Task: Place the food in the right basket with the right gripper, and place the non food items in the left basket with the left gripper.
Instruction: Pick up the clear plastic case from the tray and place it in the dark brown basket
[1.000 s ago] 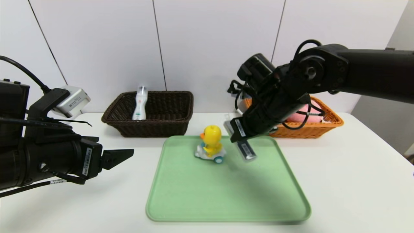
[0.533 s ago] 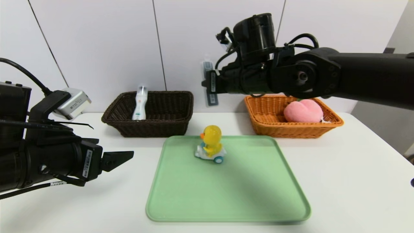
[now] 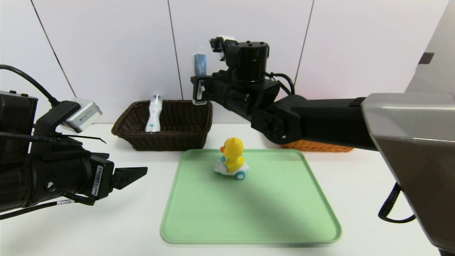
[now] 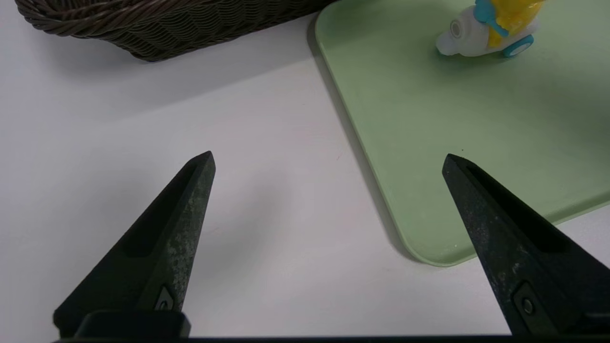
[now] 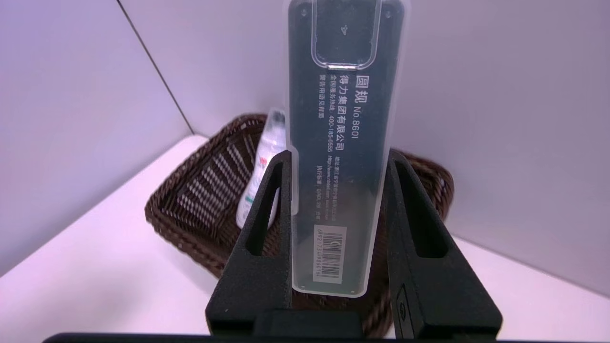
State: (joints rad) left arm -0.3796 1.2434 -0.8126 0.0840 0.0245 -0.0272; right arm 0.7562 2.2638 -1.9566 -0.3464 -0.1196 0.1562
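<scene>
Right tool now level, up over the near right corner of the dark brown basket; a second ago angled down over the green tray beside the duck. Swung left and up since, carrying the grey translucent case. Clamped shut on the lower half of that case; case upright, printed face and barcode to the wrist camera, top end well clear of the fingers.

Means: a non-food item heading for the correct basket, though in the right tool, not the left one as the task words it. Release probably next, once the case sits over the basket interior.

Left tool parked low at the left over the surface, fingers spread wide, holding nothing, short of the tray's corner.

Elsewhere: white bottle already leaning in the dark basket against its back wall. Yellow duck toy upright on wheels at the tray's far edge, not yet sorted. Orange-tan basket mostly hidden behind the right arm, only a strip of its base showing; plush peach not visible now.

In the way: bottle inside the basket close to the likely drop zone; case may land on it or lean on the rim. Duck clear of both tools.
</scene>
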